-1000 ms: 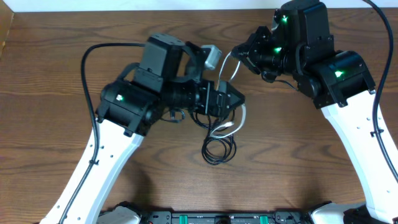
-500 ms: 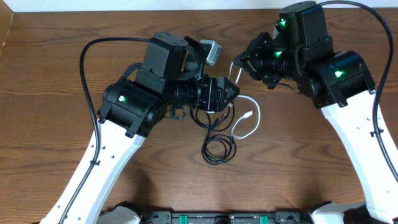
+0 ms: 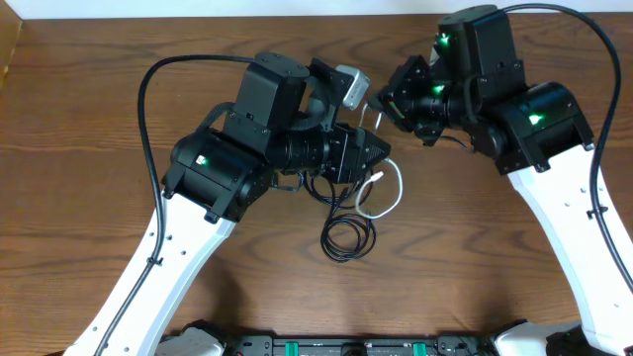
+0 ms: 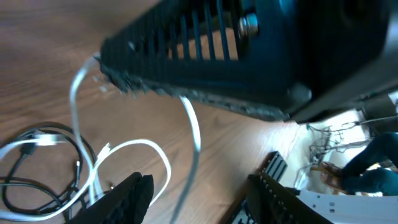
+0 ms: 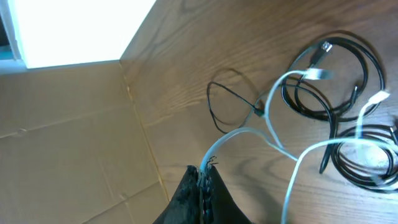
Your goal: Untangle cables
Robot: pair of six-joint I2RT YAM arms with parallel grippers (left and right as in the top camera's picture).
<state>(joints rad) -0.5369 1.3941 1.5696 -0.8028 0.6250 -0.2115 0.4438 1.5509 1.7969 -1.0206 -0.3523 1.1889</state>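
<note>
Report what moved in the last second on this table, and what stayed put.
The white cable, pinched in the right claw, was already a curved loop and swung out to the right. It then drew in a little toward the left claw, which is open and holds nothing. The left arm shifted slightly right. The coiled black cables lay unmoved.

Table (image 3: 79, 119): mid-brown wood with darker grain streaks running lengthwise. Left arm (image 3: 158, 267) and right arm (image 3: 584, 237): white lower shells, matt black upper housings, each carrying small bright green lights (image 3: 206, 161). Box (image 3: 351, 87) on the left arm: silver-grey. White cable (image 3: 394, 188): plain white, reading pale blue-grey in the right wrist view. Black cables (image 3: 346, 240): uniform black. Cardboard (image 5: 68, 143): plain tan.
</note>
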